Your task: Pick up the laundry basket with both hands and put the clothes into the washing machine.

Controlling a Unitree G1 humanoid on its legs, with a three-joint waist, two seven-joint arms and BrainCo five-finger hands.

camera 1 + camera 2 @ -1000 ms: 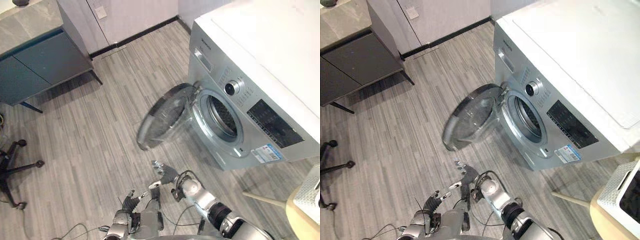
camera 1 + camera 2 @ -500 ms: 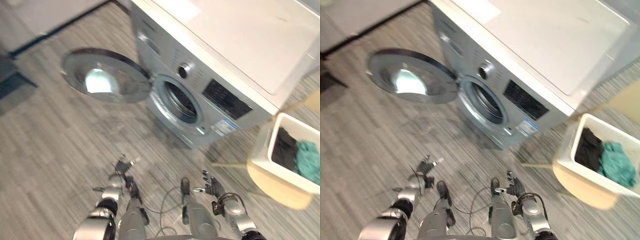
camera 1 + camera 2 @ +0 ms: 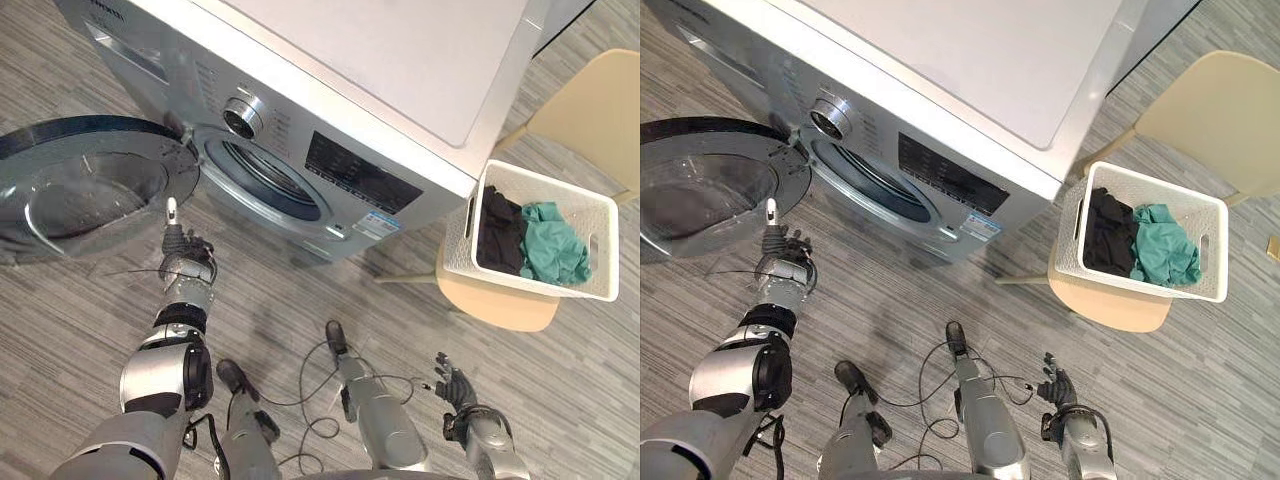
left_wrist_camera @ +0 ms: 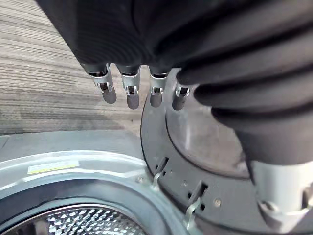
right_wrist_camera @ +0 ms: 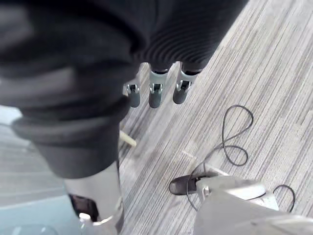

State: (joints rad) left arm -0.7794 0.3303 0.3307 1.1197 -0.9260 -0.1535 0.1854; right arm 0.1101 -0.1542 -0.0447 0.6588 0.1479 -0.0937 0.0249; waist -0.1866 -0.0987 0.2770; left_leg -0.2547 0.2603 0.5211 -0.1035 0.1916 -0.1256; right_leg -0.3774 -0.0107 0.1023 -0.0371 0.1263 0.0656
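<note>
Now the laundry basket (image 3: 525, 283) with its clothes (image 3: 545, 245) shows whole, covering most of the chair (image 3: 590, 110) right of the washing machine (image 3: 380, 60). The left hand (image 3: 185, 268), fingers (image 4: 129, 93) loosely straight, has come up beside the open door (image 3: 80, 190). The right hand (image 3: 455, 385) hangs near, fingers spread, empty.

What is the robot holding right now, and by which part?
Nothing. The left hand and right hand are both open and empty; the laundry basket sits untouched on the chair.

Left hand (image 3: 186, 268) forward, right hand (image 3: 456, 386) low, fingers relaxed
</note>
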